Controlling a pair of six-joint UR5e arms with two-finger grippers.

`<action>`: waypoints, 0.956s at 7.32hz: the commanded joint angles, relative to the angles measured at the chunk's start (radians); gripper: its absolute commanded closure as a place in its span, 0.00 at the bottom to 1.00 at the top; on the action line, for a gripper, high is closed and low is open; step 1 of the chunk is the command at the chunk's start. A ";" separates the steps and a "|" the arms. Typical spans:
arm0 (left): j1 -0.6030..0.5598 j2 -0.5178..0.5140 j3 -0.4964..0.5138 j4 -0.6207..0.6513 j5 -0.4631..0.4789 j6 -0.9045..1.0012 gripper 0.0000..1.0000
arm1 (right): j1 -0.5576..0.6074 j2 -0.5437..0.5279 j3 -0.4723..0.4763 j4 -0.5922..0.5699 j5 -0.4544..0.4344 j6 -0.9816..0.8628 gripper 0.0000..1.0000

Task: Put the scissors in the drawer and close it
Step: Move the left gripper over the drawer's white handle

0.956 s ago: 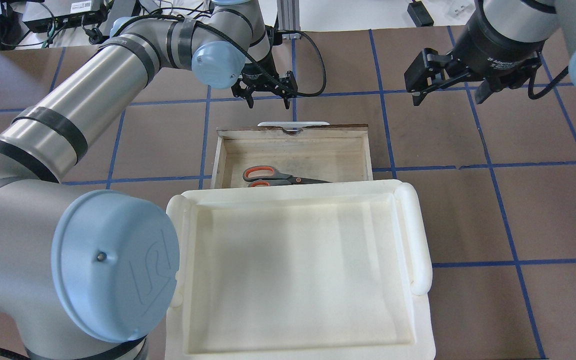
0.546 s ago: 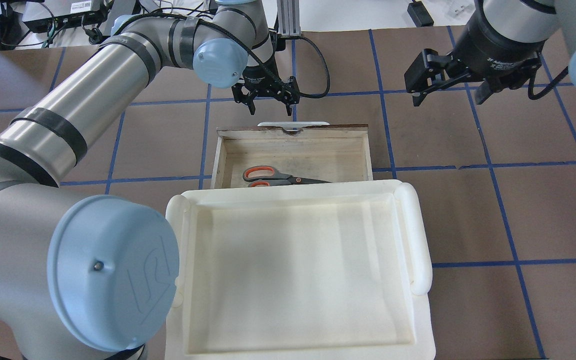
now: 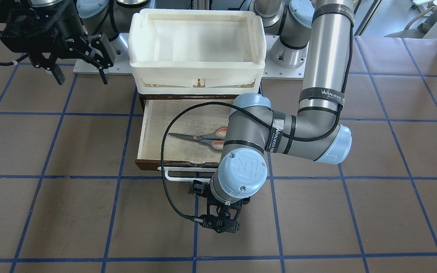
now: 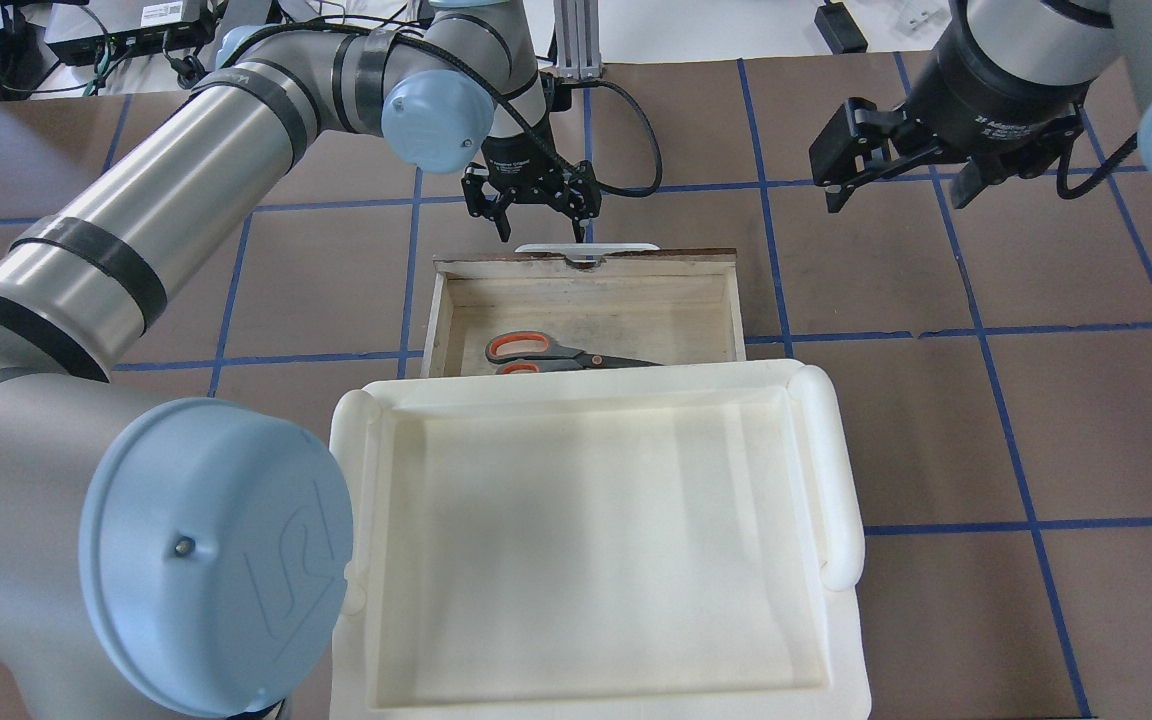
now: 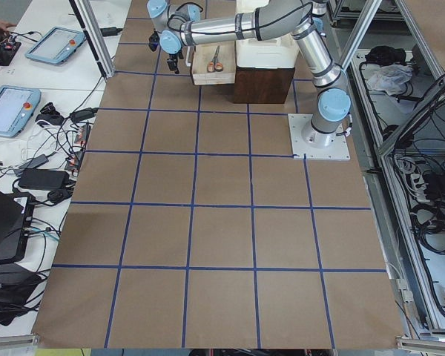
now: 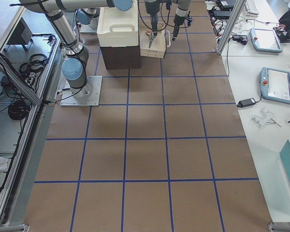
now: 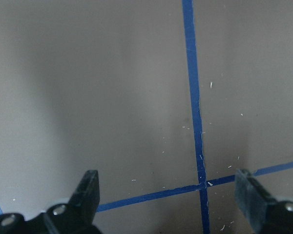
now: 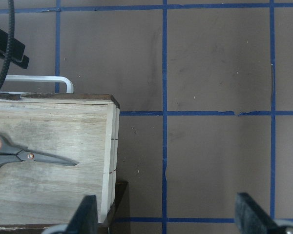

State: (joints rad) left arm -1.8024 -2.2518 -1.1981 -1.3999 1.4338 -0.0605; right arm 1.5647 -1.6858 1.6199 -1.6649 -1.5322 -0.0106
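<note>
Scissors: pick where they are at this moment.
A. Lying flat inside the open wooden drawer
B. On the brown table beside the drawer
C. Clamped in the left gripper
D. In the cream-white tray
A: the overhead view shows the scissors lying flat on the pale floor of the pulled-out drawer, with nothing gripping them.

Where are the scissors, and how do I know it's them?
Find the big cream-white tray in the middle of the brown table. From beneath it a wooden drawer sticks out, pulled open. The scissors lie flat inside, the only thing seen in it, with grey blades and orange-red rings in their dark handles.
</note>
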 commanded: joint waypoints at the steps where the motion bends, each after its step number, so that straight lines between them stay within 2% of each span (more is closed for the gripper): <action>1: 0.000 0.014 -0.005 -0.036 -0.009 -0.001 0.00 | 0.000 0.000 0.000 -0.004 -0.005 -0.003 0.00; 2: 0.004 0.023 -0.005 -0.086 -0.009 0.002 0.00 | 0.000 0.003 0.003 -0.018 -0.022 -0.002 0.00; 7: 0.014 0.049 -0.021 -0.106 -0.009 0.008 0.00 | 0.000 0.003 0.003 -0.016 -0.016 0.003 0.00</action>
State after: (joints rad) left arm -1.7924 -2.2104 -1.2181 -1.4976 1.4249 -0.0533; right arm 1.5647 -1.6828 1.6229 -1.6814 -1.5518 -0.0082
